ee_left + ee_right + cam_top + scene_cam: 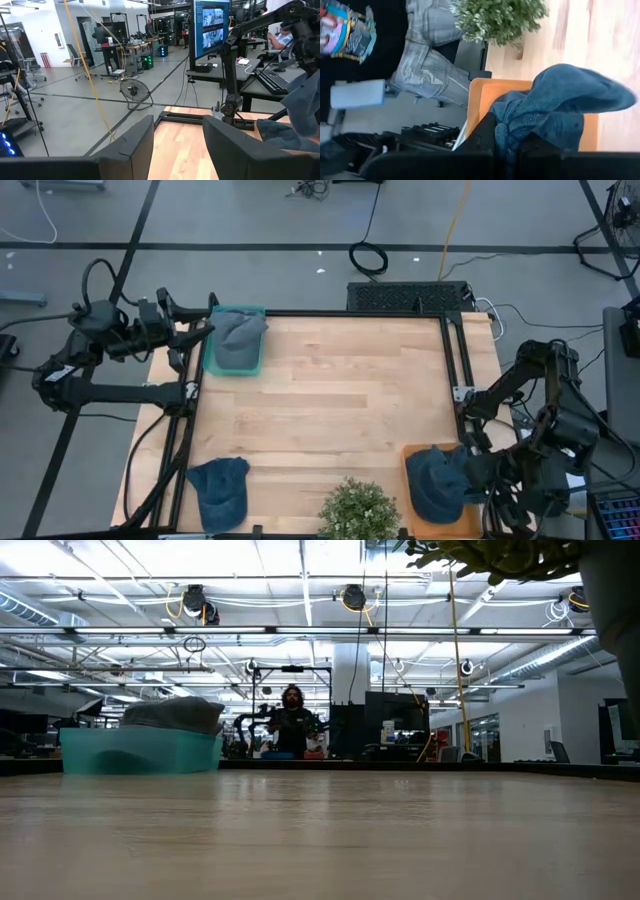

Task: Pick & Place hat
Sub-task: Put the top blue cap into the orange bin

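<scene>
A dark blue hat (pixel 437 483) sits bunched over an orange tray (pixel 412 455) at the table's near right corner, with my right gripper (pixel 478 480) shut on it from the right. A second blue hat (pixel 220 490) lies flat on the table at the near left. A grey hat (pixel 238 335) fills a teal bin (pixel 255 365) at the far left. My left gripper (pixel 177 145) waits open and level beside that bin, holding nothing. My right gripper pinches a bunched fold of the blue hat's cloth (pixel 506 131) between its two fingers, at the hat's right-hand edge. The fingers slant down from the table's right side. The rest of the hat (pixel 570 95) spreads out over the orange tray (pixel 480 100); whether it rests there I cannot tell.
A potted plant (pixel 358 515) stands at the near edge, just left of the orange tray. A person in jeans (pixel 427 55) stands close to the near right corner. Another person (pixel 292 720) is far off in the room. Bare wood lies across the table's middle.
</scene>
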{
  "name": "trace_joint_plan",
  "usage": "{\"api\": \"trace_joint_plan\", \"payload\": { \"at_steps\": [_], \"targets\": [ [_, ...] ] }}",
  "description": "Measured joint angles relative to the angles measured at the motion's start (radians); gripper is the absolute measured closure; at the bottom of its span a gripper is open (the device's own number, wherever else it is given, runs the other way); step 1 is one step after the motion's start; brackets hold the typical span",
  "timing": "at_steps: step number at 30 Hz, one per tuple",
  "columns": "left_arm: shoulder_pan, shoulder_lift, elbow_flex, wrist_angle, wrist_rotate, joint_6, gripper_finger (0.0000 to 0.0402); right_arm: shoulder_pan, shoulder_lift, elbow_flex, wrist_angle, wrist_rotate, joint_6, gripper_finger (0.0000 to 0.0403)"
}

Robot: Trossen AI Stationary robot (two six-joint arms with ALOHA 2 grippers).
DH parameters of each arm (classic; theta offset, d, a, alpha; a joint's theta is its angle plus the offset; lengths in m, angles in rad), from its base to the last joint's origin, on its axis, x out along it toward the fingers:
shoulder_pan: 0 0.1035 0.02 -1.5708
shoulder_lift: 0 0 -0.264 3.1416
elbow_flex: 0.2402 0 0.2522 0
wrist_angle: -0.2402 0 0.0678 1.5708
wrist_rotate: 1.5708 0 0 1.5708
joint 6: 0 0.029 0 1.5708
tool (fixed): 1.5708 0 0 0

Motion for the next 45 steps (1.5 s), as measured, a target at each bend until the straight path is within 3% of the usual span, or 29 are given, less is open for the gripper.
{"api": "trace_joint_plan", "payload": {
  "at_steps": [6,11,19,24,29,34,40,45],
  "targets": [
    [0.000,0.000,0.000,0.000,0.000,-0.001,0.0224,0.025,0.000,0.000,-0.009,-0.025,0.148,0.0402],
    [0.000,0.000,0.000,0.000,0.000,-0.001,0.0224,0.037,0.000,0.000,-0.063,-0.018,0.137,0.0402],
    [0.000,0.000,0.000,0.000,0.000,-0.002,0.0224,0.015,-0.003,0.000,-0.072,0.107,-0.191,0.0402],
    [0.000,0.000,0.000,0.000,0.000,-0.002,0.0224,-0.020,-0.010,-0.001,-0.069,0.108,-0.317,0.0402],
    [0.000,0.000,0.000,0.000,0.000,-0.002,0.0224,-0.076,-0.051,-0.001,-0.021,0.129,-0.552,0.0402],
    [0.000,0.000,0.000,0.000,0.000,-0.002,0.0224,-0.216,-0.130,-0.001,0.056,0.167,-0.808,0.0402],
    [0.000,0.000,0.000,0.000,0.000,-0.002,0.0224,-0.521,-0.217,-0.001,0.223,0.336,-1.058,0.0402],
    [0.000,0.000,0.000,0.000,0.000,-0.002,0.0224,-0.835,-0.230,-0.023,0.443,0.213,-1.246,0.0402]
  ]
}}
